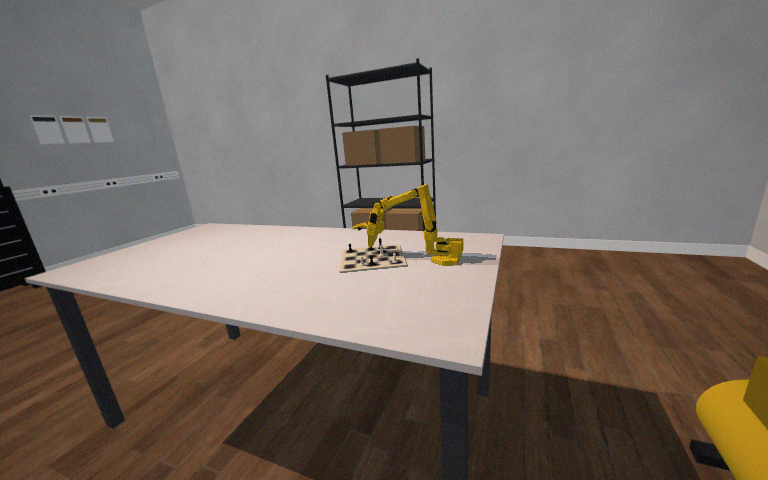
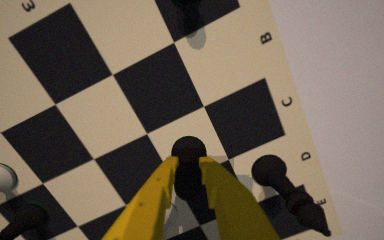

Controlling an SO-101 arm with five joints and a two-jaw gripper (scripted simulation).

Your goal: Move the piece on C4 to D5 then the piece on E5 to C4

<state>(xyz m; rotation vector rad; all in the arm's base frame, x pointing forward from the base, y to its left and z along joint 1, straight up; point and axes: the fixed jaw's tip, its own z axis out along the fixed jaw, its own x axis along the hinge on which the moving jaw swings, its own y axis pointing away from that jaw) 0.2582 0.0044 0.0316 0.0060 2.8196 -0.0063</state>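
Note:
My gripper (image 2: 187, 167) is shut on a black piece (image 2: 188, 167) and holds it low over the chessboard (image 2: 145, 115), near the D row by the lettered edge. In the exterior view the yellow arm (image 1: 396, 217) reaches over the small board (image 1: 374, 258) and the gripper (image 1: 370, 244) hangs close above it. In the wrist view another black piece (image 2: 287, 192) stands on the board's edge column by the D and E letters. A black piece stands near the B letter at the top. A white piece (image 2: 6, 177) and a black piece (image 2: 25, 220) are at the lower left.
The arm's base (image 1: 447, 251) sits right of the board on a white table (image 1: 271, 288). A black shelf with cardboard boxes (image 1: 385, 147) stands behind the table. A yellow object (image 1: 736, 418) is on the floor at the lower right.

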